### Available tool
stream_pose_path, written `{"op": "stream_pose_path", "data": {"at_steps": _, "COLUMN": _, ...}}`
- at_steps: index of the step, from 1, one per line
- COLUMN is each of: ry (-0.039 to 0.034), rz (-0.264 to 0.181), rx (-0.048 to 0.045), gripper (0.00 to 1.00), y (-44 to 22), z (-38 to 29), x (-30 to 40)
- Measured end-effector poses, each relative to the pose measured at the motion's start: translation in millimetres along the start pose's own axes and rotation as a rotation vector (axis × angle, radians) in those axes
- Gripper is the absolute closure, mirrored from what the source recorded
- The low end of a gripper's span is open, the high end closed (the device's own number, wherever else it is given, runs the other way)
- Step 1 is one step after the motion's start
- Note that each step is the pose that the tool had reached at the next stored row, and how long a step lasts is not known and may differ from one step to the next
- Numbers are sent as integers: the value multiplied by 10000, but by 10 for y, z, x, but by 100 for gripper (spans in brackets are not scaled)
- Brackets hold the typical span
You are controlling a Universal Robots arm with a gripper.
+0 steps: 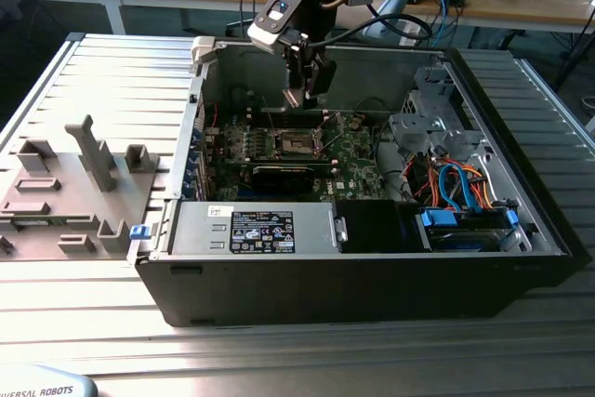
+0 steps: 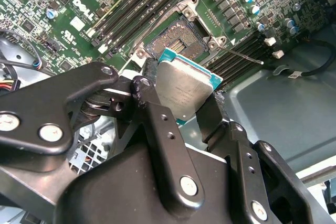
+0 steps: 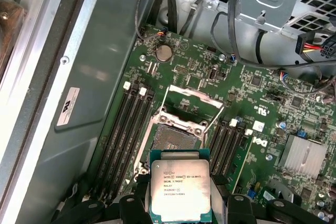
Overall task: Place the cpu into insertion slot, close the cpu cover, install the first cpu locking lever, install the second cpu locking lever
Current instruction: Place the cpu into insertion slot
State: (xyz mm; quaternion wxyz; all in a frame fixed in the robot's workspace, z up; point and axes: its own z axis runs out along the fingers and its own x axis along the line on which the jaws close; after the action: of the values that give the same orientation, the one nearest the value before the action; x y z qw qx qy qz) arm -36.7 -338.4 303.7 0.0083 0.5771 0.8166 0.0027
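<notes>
One step is in hand, the first: placing the cpu (image 3: pixel 179 190). The pincer (image 1: pixel 305 90) is closed on two opposite edges of the cpu and holds it in the air above the board (image 3: pixel 262 98). In the exterior view the slot (image 1: pixel 299 144) lies at about 6 o'clock from the pincer, close to it. The slot is bare and the cover (image 3: pixel 194 95) stands raised. I judge that seating calls for a level cpu, square to the recess, corners matched, and a gentle descent.

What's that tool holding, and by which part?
The tool holds the cpu by two opposite side edges, above the insertion slot.
</notes>
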Motion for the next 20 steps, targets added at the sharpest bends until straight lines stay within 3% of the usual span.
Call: {"op": "stream_pose_path", "data": {"at_steps": 20, "ry": -5, "rz": 379, "rx": 4, "gripper": 46, "y": 0, "z": 6, "x": 0}}
